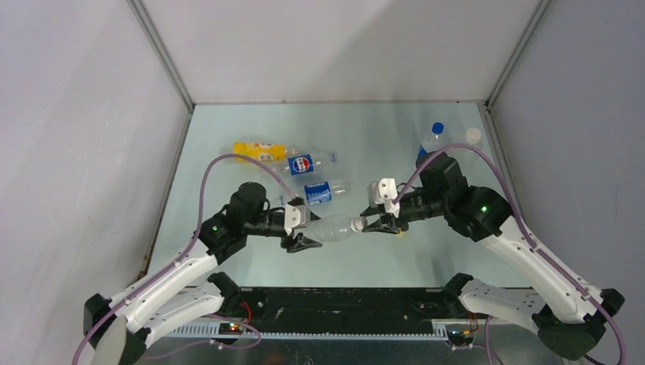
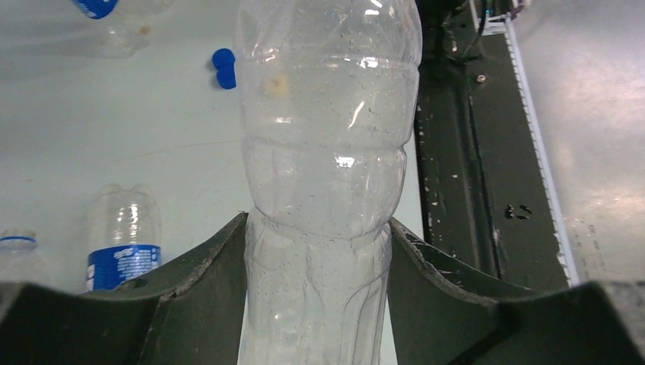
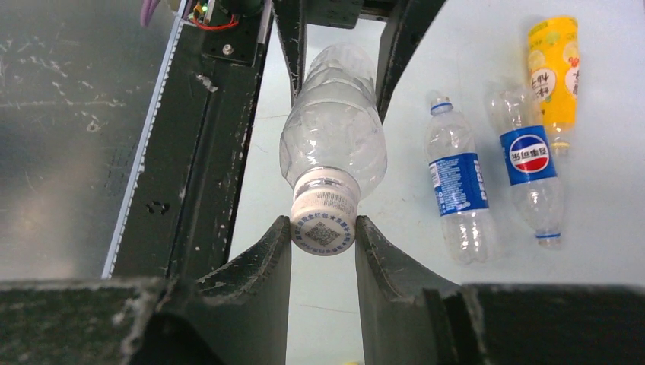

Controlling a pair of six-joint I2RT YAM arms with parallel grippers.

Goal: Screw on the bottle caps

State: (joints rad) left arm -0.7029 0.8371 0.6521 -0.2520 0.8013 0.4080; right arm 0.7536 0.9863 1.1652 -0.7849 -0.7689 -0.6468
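I find the table [image 1: 365, 137] carrying all items but the clear bottle held in the air. The left gripper [image 2: 318, 251] is clamped on the base end of the clear bottle [image 1: 332, 227], which lies level between the two arms near the front centre. The right gripper [image 3: 323, 245] is closed on the white cap [image 3: 323, 224] seated on that bottle's neck. Behind it lie the yellow bottle [image 1: 258, 150], the Pepsi bottle [image 1: 308, 163] and the blue-label bottle [image 1: 323, 192]. Loose blue caps [image 2: 223, 68] rest touching on the table.
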